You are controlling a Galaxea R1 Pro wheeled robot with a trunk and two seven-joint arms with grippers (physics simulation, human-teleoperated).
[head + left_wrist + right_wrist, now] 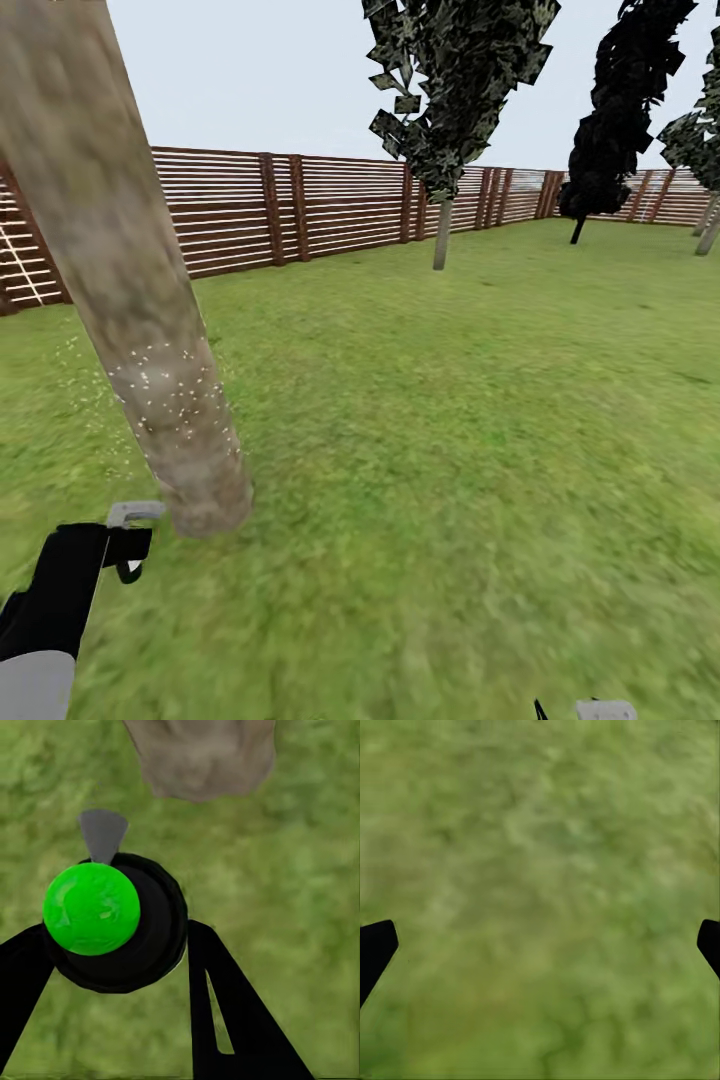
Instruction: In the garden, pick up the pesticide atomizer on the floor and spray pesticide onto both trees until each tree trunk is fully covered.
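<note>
A thick grey-beige tree trunk (pixel 130 300) rises at the left of the head view, with white specks on its lower part. Just left of its base, my left gripper (pixel 125 545) is shut on the pesticide atomizer (pixel 133 516). In the left wrist view the atomizer (pixel 127 922) is a dark bottle with a bright green spot. Its grey nozzle points toward the trunk base (pixel 201 757), and black fingers (pixel 232 1012) press both its sides. A second tree (pixel 441 232) stands far off by the fence. My right gripper (pixel 542 943) hangs open over bare grass.
A brown slat fence (pixel 300 205) edges the lawn at the back. A dark tree (pixel 612 120) and another trunk (pixel 709 232) stand at the far right. Open grass (pixel 450 450) stretches between the near trunk and the far trees.
</note>
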